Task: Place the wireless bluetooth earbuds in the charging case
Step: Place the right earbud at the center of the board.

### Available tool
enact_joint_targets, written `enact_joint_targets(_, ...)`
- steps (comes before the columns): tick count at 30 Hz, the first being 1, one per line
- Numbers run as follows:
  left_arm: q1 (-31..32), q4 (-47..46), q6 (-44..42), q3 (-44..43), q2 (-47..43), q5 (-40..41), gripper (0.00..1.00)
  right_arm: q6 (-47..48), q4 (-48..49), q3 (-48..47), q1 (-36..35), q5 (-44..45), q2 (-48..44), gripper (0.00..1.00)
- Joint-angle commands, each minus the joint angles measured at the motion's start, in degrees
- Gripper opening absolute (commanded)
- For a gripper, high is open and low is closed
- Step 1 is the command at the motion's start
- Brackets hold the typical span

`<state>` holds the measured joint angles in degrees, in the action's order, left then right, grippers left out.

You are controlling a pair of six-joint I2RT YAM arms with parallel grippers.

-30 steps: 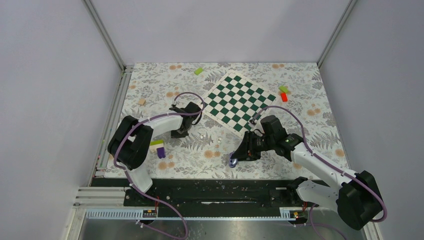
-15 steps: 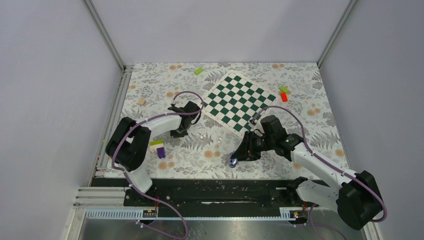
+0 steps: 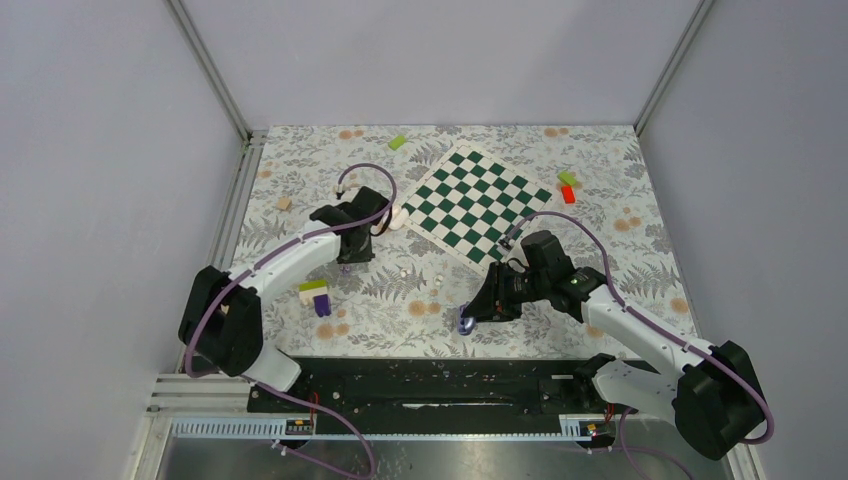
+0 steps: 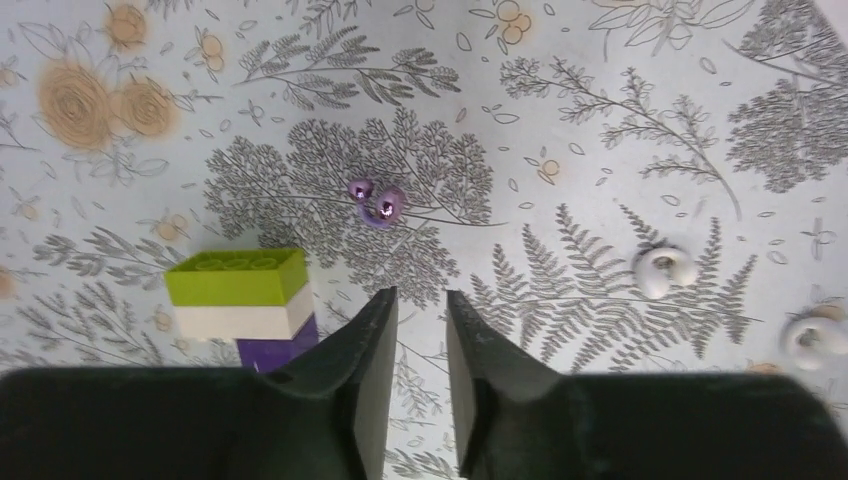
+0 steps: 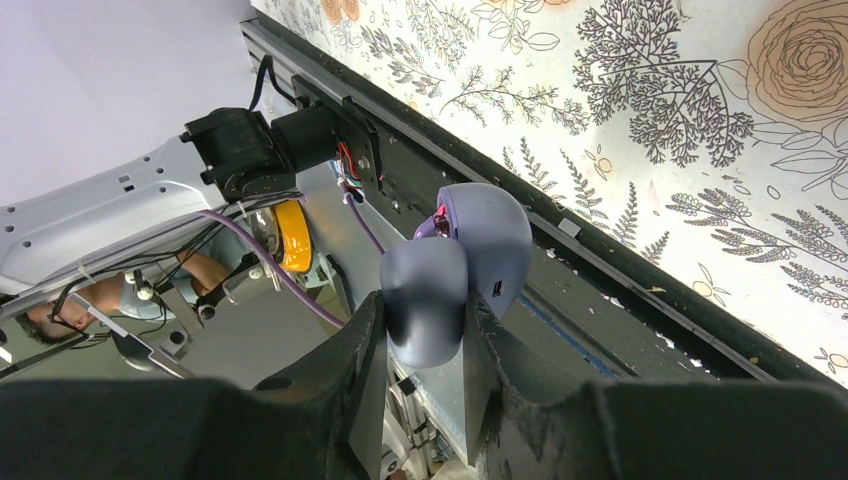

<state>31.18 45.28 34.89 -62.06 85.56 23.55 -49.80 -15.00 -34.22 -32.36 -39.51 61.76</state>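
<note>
Two white earbuds (image 4: pixel 665 268) (image 4: pixel 812 338) lie on the floral mat, right of my left gripper (image 4: pixel 420 297). From above they show as small white dots (image 3: pixel 399 270) (image 3: pixel 437 282). The left gripper (image 3: pixel 348 258) hovers over the mat, narrowly open and empty, a single tiny purple clip-shaped earbud just ahead of it. The white oval charging case (image 3: pixel 397 217) rests by the chessboard's left corner. My right gripper (image 5: pixel 425 300) (image 3: pixel 470 312) is shut on a lavender-grey hinged case (image 5: pixel 470 255) with its lid flipped open, held above the mat's near edge.
A green-white-purple stacked block (image 4: pixel 240 300) (image 3: pixel 316 296) stands just left of the left gripper. The chessboard (image 3: pixel 475 200) lies at centre back. Small green (image 3: pixel 398 142), green-and-red (image 3: pixel 567 186) and tan (image 3: pixel 284 203) blocks sit farther back. A black rail (image 3: pixel 430 375) runs along the near edge.
The left arm's elbow has swung left and toward the near edge, and its wrist has shifted back-left, uncovering the white case. The right arm and its held case have not moved.
</note>
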Motion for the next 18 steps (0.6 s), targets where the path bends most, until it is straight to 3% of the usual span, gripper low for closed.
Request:
enact_joint_targets(1,-1.0,0.3,-0.5,-1.4,2.2,3.2,0.31,-0.1,0.1,-0.7,0.2,0.9,-1.6,0.00)
enact_joint_targets(9,-5.0,-6.8,5.7,3.9,4.2,-2.8,0.57,-0.6,-0.1,0.6,0.2,1.0,-3.2,0.00)
enact_joint_targets(14,-8.3,-11.1,6.6,7.1,3.9,-6.1,0.61,-0.4,-0.3,0.5,0.2,1.0,-3.2,0.00)
enact_joint_targets(18,-9.9,-14.4,6.3,9.3,5.0,-7.3,0.59,-0.4,-0.3,0.3,0.2,0.9,-3.0,0.00)
